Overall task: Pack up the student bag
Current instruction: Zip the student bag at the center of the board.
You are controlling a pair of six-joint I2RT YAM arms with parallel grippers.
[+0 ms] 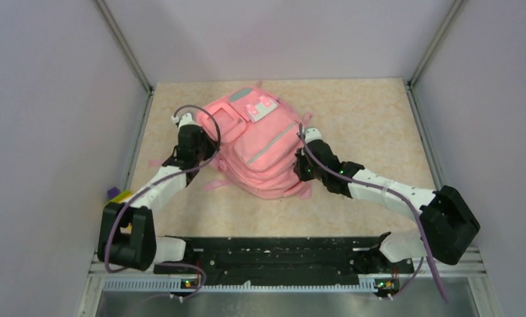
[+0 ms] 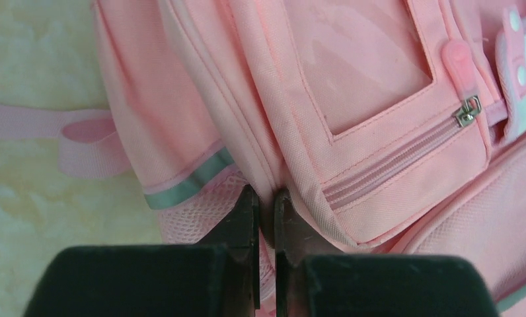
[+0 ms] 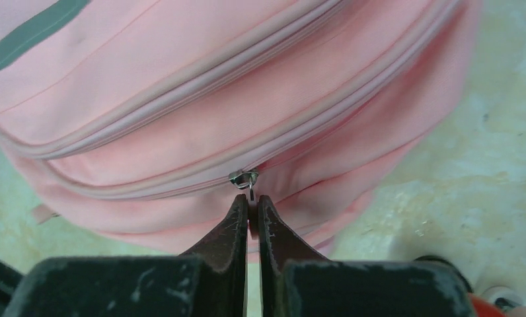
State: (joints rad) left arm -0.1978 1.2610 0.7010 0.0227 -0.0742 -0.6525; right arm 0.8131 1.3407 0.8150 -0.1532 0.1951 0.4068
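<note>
The pink student bag (image 1: 260, 145) lies flat in the middle of the table, front pockets up. My left gripper (image 1: 195, 127) is at its left side; in the left wrist view it (image 2: 265, 198) is shut on a fold of pink bag fabric (image 2: 273, 173) next to the mesh side pocket (image 2: 201, 211). My right gripper (image 1: 304, 140) is at the bag's right side; in the right wrist view it (image 3: 253, 201) is shut on the zipper pull (image 3: 246, 178) of the bag's main zip (image 3: 181, 181), which looks open to the right of the pull.
A pink strap loop (image 2: 82, 142) lies on the table left of the bag. A yellow and purple object (image 1: 118, 195) sits at the table's left edge beside my left arm. Walls and metal posts enclose the table on three sides.
</note>
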